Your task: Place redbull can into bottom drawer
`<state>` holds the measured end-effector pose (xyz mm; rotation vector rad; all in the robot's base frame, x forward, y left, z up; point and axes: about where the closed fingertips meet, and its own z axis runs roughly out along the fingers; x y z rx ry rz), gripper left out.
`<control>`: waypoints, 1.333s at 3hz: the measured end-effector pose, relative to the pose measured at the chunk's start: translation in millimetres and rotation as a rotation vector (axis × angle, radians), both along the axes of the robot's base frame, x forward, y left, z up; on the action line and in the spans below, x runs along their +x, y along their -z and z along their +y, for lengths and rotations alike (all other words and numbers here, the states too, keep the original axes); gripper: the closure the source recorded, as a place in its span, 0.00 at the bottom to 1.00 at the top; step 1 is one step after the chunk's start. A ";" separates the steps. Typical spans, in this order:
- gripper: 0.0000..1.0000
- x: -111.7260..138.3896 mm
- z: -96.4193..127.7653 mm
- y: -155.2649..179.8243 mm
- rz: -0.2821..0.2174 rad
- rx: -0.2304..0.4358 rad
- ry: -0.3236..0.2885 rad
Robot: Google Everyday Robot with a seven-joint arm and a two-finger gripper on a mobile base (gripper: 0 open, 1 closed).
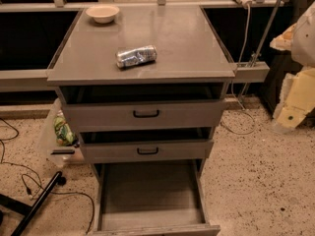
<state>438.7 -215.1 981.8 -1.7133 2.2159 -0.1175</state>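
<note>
Grey metal cabinet seen from the front and above. The tabletop [187,38] carries a cream bowl [103,13] near its far left corner and the redbull can [136,56] nearer the front edge, left of centre, well apart from the bowl. Below the tabletop, the top drawer [197,113] and the middle drawer [113,151], each with a black handle, stand slightly ajar, with a dark gap above each front. The bottom drawer [150,191] is pulled far out towards the viewer, its plain grey floor exposed; the two upper drawer fronts overhang its rear part.

On the speckled floor [261,181], a clear plastic bag [61,132] with green contents leans beside the cabinet's left side. Black cables [29,181] and a dark slanted pole [39,200] lie at lower left. A white cable [244,38] hangs down at upper right.

The claw [294,104], a cream-and-yellow form, sits at the right edge of the view, off the tabletop and higher than it; whether it is spread or pressed together cannot be told. The redbull can lies well to the claw's left, with the cabinet's right corner between them.

The redbull can rests on its side, long axis running roughly left to right, its right end angled slightly towards the back of the tabletop.
</note>
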 end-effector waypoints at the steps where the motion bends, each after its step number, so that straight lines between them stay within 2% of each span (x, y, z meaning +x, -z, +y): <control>1: 0.00 0.0 0.0 -0.1 0.000 0.000 0.000; 2: 0.00 40.1 17.9 5.9 -0.045 -0.012 -0.053; 3: 0.00 105.2 43.9 8.3 -0.113 0.023 -0.101; 4: 0.00 174.1 72.7 15.9 -0.152 0.093 -0.133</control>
